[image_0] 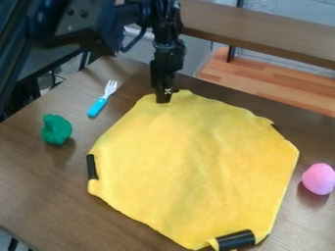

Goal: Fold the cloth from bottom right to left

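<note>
Camera view: a lightly creased yellow cloth (190, 162) lies mid-frame on a brown table (39, 181); wooden boards (262, 84) cross upper right. Upper-centre gripper (163, 97): opening and hold unclear.

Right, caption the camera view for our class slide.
A robot hand at the far edge of a yellow cloth, flanked by fork, green toy and pink ball.
</note>
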`<state>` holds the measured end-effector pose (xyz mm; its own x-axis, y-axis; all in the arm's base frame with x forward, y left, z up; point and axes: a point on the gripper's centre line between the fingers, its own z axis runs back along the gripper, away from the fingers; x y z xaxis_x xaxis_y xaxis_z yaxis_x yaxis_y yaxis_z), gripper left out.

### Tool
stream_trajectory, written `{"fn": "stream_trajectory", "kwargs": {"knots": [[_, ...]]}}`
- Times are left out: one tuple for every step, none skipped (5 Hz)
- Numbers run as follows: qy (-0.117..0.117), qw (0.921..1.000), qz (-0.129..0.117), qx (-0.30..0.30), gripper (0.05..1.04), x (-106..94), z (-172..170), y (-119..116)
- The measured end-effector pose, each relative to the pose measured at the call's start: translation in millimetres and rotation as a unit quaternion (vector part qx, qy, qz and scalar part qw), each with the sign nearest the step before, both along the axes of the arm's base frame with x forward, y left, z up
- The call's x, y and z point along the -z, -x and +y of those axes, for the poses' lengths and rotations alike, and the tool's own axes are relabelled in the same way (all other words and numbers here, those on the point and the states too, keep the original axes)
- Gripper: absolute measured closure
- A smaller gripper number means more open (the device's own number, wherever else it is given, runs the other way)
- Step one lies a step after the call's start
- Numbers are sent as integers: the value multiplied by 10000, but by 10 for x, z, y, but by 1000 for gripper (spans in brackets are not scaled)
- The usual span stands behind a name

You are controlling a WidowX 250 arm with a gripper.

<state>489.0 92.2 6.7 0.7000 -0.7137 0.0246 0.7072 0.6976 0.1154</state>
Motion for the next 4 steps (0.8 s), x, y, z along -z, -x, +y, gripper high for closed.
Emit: {"fn": "stream_trajectory", "kwargs": {"knots": [[-20, 10000, -23, 30, 413, 46, -65, -32], [-30, 9999, -110, -25, 712, 47, -82, -62], [-23, 9999, -103, -9, 933, 66, -86, -56], [167, 9998, -42, 86, 1011, 33, -156, 56]]}}
